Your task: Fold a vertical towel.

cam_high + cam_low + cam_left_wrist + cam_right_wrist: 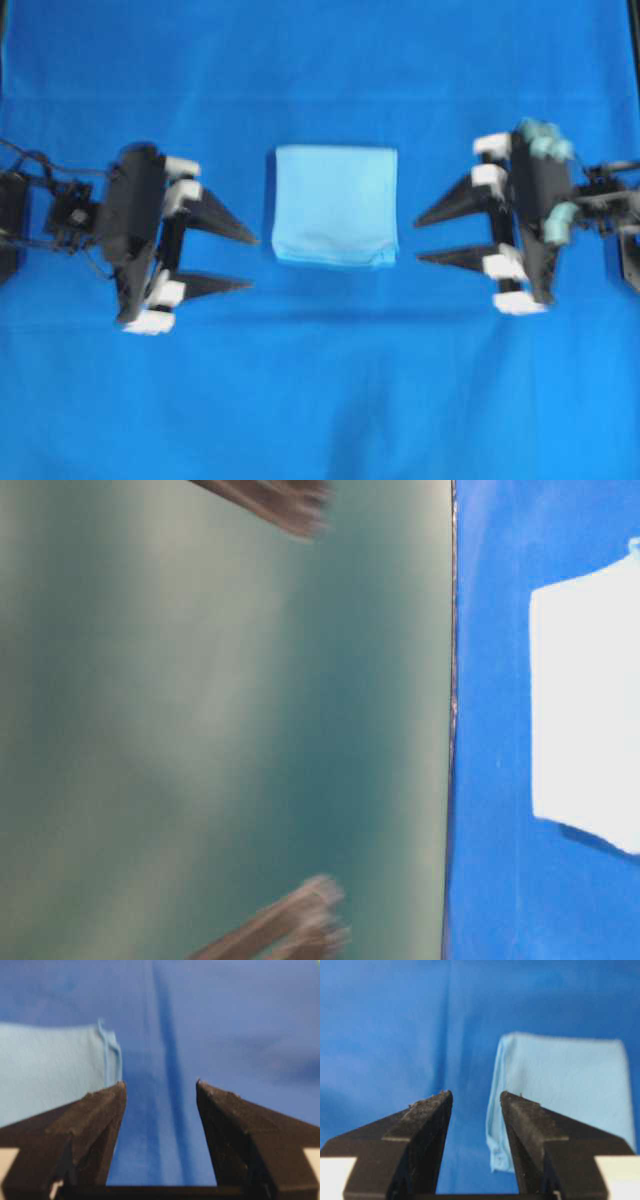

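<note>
Overhead view: left claw point(252, 262) spread, right claw point(417, 238) spread, flanking folded towel point(336, 205)

pale sky-blue towel point(335, 205), royal-blue table cover point(320, 400)

A dark royal-blue cloth point(320, 400) covers the whole table and shows soft creases, and beyond its edge the table-level view shows a blurred, plain grey-green wall point(220, 720)

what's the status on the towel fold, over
Left gripper open, empty. Right gripper open, empty. Towel lies folded between them, untouched. Nothing in the way.
</note>
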Robot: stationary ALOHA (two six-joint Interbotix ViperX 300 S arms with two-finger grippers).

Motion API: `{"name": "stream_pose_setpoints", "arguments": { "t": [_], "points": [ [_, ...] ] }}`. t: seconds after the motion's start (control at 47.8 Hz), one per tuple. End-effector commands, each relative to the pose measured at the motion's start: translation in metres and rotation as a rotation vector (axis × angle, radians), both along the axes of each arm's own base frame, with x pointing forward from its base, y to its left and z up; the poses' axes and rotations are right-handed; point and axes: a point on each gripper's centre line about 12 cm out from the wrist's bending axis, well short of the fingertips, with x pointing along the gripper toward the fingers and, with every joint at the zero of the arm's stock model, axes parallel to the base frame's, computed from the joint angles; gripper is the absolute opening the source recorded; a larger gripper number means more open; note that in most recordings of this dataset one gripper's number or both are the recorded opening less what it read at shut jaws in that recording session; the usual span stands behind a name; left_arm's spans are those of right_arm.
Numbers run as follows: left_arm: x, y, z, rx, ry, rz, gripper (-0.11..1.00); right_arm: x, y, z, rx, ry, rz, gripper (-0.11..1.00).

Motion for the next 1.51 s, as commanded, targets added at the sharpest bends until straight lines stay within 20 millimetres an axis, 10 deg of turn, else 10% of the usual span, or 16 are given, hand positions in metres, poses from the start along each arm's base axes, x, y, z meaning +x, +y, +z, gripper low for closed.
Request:
{"name": "stream_pose_setpoints", "arguments": {
  "t": [0.0,0.461,0.921,1.089,1.487],
  "points": [
    [-0.012,0.001,0.029,-0.005,-0.066,-0.004,0.55,-0.010,-0.001,0.026,-0.005,-0.071,0.004,0.51],
    [-0.094,0.026,0.068,0.013,-0.190,0.047,0.55,-0.087,-0.012,0.076,-0.045,-0.222,-0.012,0.50],
    [-0.176,0.046,0.009,-0.034,-0.297,0.165,0.55,-0.143,-0.025,0.018,0.025,-0.291,-0.096,0.50],
    [-0.186,0.049,0.002,-0.041,-0.314,0.194,0.55,-0.148,-0.029,-0.011,0.048,-0.266,-0.135,0.50],
    [-0.187,0.049,0.001,-0.034,-0.297,0.194,0.55,-0.148,-0.031,-0.011,0.048,-0.272,-0.148,0.50]
  ]
}}
